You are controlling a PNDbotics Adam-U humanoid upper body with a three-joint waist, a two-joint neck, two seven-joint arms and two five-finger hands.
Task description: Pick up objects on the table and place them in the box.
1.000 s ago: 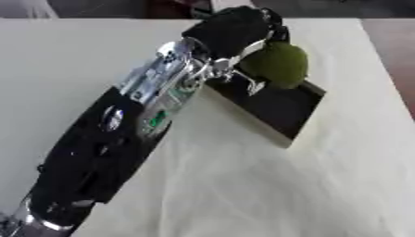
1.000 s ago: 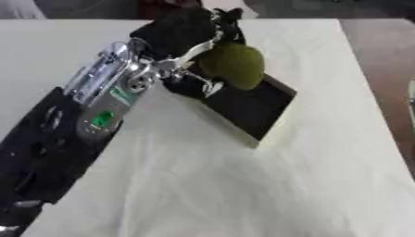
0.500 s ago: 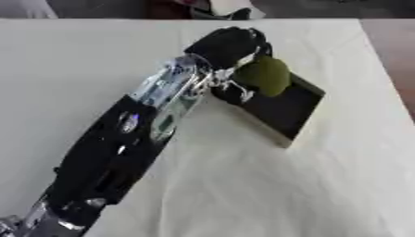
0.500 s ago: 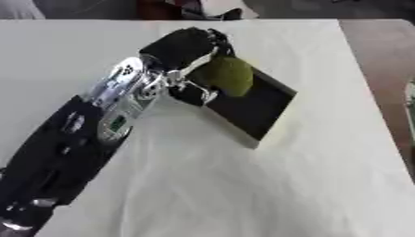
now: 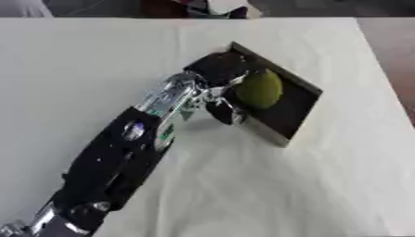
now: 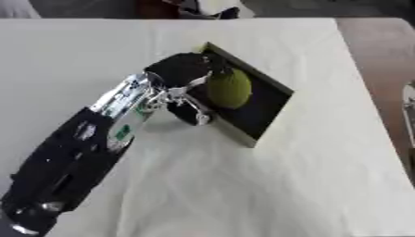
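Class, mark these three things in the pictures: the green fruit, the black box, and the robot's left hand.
green fruit [image 5: 259, 89], left eye view, middle of its rounded surface.
black box [image 5: 290, 115], left eye view, dark floor beside the fruit.
left hand [image 6: 182, 69], right eye view, black back of the hand.

White table [image 5: 324, 185], brown floor [image 5: 393, 41] beyond

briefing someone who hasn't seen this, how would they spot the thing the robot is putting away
Start at the white table and find the shallow black box lying askew right of its centre. At the box's left side, the left hand curls round a round olive-green fruit. It is the only green thing there, standing out against the black box and black hand.
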